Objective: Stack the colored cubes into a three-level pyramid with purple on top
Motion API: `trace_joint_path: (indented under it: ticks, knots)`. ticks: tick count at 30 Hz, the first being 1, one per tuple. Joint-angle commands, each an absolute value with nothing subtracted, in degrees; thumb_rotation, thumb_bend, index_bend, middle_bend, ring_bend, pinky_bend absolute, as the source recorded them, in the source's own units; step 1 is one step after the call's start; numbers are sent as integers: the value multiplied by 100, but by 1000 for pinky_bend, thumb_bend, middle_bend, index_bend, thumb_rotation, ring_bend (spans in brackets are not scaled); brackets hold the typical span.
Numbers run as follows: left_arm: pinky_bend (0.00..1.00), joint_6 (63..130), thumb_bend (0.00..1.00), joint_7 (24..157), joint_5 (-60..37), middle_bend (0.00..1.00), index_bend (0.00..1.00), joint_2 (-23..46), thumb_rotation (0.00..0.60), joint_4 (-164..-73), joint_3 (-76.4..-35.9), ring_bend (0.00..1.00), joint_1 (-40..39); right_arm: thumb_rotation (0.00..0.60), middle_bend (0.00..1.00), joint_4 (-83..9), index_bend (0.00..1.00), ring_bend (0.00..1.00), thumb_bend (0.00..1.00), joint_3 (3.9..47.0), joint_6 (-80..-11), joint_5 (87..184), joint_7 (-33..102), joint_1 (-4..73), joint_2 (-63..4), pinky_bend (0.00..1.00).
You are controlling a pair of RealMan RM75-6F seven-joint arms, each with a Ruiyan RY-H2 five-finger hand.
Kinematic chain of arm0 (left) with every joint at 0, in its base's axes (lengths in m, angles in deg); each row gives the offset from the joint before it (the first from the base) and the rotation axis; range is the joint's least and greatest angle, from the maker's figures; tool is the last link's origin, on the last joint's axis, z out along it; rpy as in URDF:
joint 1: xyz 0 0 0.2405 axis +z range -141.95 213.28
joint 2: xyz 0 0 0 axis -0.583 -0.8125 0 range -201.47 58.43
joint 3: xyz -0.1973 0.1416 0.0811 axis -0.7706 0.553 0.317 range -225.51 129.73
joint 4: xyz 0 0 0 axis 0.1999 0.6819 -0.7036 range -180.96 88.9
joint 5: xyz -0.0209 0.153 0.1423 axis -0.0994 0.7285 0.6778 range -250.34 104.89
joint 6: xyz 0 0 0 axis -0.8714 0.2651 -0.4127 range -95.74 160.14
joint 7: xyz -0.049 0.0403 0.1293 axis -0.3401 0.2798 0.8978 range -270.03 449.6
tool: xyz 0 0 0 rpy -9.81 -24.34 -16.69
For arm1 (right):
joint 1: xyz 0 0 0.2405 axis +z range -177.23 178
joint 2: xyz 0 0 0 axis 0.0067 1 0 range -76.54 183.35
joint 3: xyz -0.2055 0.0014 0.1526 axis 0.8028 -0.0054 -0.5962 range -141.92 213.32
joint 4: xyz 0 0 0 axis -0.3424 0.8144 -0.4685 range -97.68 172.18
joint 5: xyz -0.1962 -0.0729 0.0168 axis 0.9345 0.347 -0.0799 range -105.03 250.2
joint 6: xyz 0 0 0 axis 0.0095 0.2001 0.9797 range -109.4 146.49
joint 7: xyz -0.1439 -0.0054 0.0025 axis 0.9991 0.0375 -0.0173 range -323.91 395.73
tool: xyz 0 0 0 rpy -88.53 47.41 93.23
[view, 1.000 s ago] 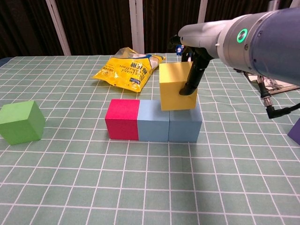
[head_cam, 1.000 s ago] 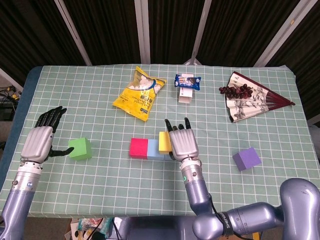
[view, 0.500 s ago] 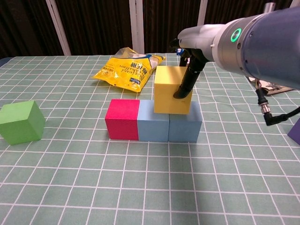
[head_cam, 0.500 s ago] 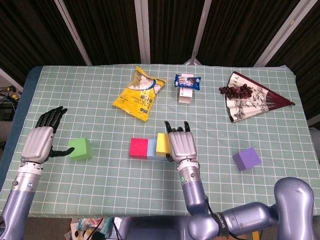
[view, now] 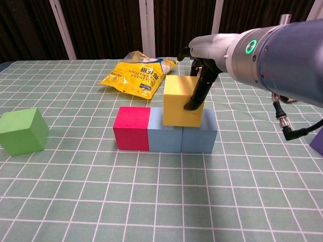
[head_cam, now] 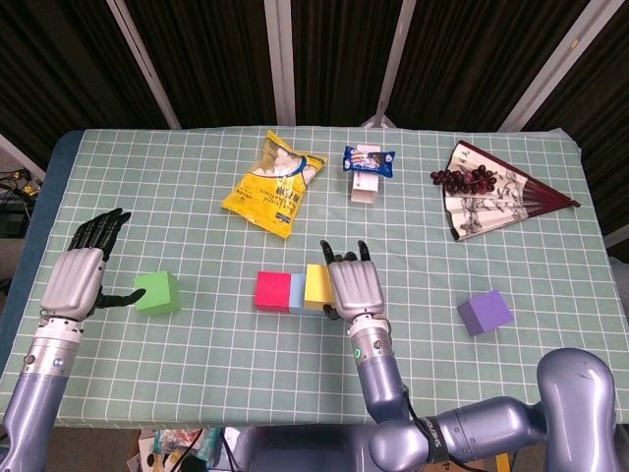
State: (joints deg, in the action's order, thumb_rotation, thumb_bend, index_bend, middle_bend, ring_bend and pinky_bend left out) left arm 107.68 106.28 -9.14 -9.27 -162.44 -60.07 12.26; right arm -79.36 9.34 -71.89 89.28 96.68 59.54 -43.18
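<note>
A red cube (head_cam: 271, 291) (view: 132, 128) and two blue cubes (head_cam: 298, 292) (view: 165, 137) stand in a row on the green checked cloth. On top of the blue ones sits a yellow cube (head_cam: 316, 285) (view: 180, 101), straddling their seam. My right hand (head_cam: 356, 285) (view: 203, 65) grips it, with one finger down its front face and the others behind it. The green cube (head_cam: 157, 292) (view: 22, 131) lies at the left. My left hand (head_cam: 79, 280) is open just left of it, thumb tip near its side. The purple cube (head_cam: 486, 312) (view: 318, 142) lies alone at the right.
A yellow snack bag (head_cam: 275, 182) (view: 136, 75) lies behind the row. Further back are a small blue-and-white packet (head_cam: 368, 162) and an open paper fan (head_cam: 491, 192). The table's front edge runs well in front of the cubes.
My right hand has carried the yellow cube leftward, from over the right blue cube to the seam between the two blue cubes. The left hand has not moved.
</note>
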Motion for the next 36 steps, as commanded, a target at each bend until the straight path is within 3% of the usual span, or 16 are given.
trace_joint_path:
  ticks: [1,36]
  knots:
    - [37,10770,88,10626,-915,22,0,-930,600,-16244,-6006,3,1226,600,456,-7885,0,246,263,969,-7122,8953,9628,5968,-4320,0]
    - [37,10739,88,10633,-949,23,0,-952,600,-16278,-5973,3,1195,600,456,-7679,0,245,264,1134,-7128,9065,9501,6103,-4418,0]
